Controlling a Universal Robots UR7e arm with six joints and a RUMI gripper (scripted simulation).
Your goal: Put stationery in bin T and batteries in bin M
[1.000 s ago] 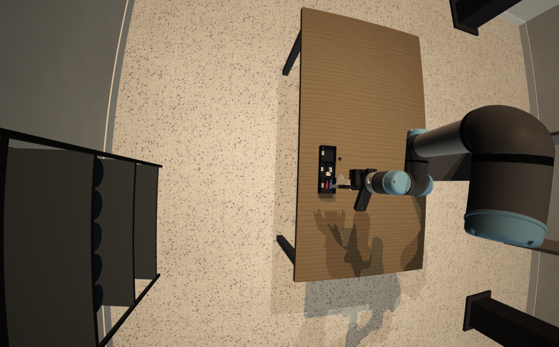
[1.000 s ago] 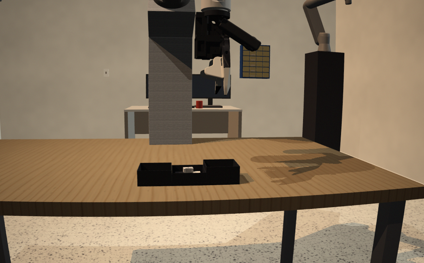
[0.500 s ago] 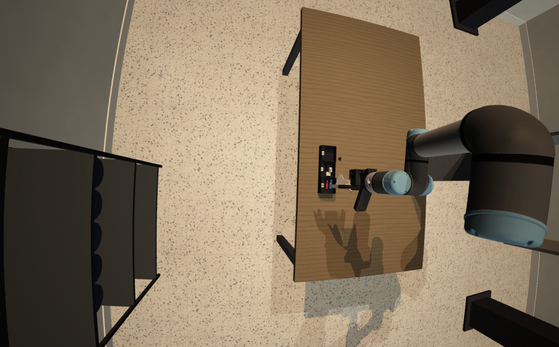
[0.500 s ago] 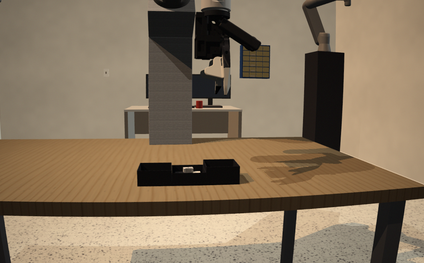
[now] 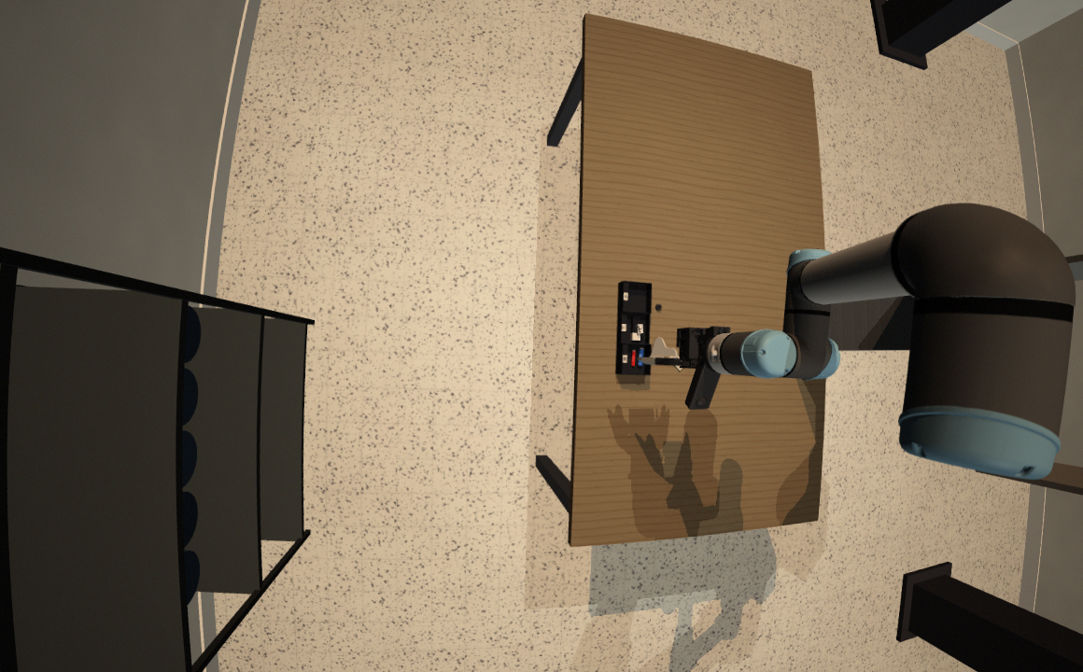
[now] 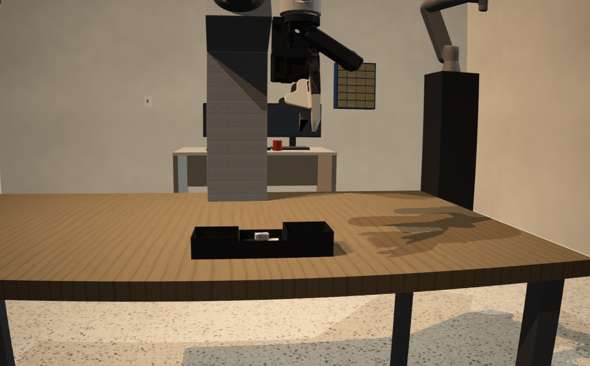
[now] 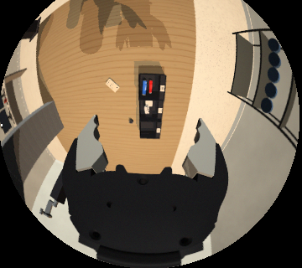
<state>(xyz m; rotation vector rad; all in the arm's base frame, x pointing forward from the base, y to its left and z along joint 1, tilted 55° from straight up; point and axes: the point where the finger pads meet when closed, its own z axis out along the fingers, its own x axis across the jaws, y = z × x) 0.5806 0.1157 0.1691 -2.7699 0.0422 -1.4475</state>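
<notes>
1. Your end effector (image 5: 664, 360) (image 6: 308, 125) (image 7: 147, 117) is released, above the bench (image 5: 696, 167) (image 6: 106, 268) (image 7: 84, 67).
2. Red (image 5: 633, 358) (image 7: 150, 86) and blue items (image 5: 640, 357) (image 7: 144, 87) occupy an end bin; their kind and its mark are illegible.
3. Sorting seems unfinished: a pale block (image 7: 112, 85) lies outside.

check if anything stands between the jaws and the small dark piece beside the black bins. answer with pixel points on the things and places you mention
Nothing visible stands between the jaws and the small dark piece (image 5: 658, 307) (image 7: 131, 121); the black bins (image 5: 619, 317) (image 6: 215, 248) (image 7: 140, 105) sit to one side.
</notes>
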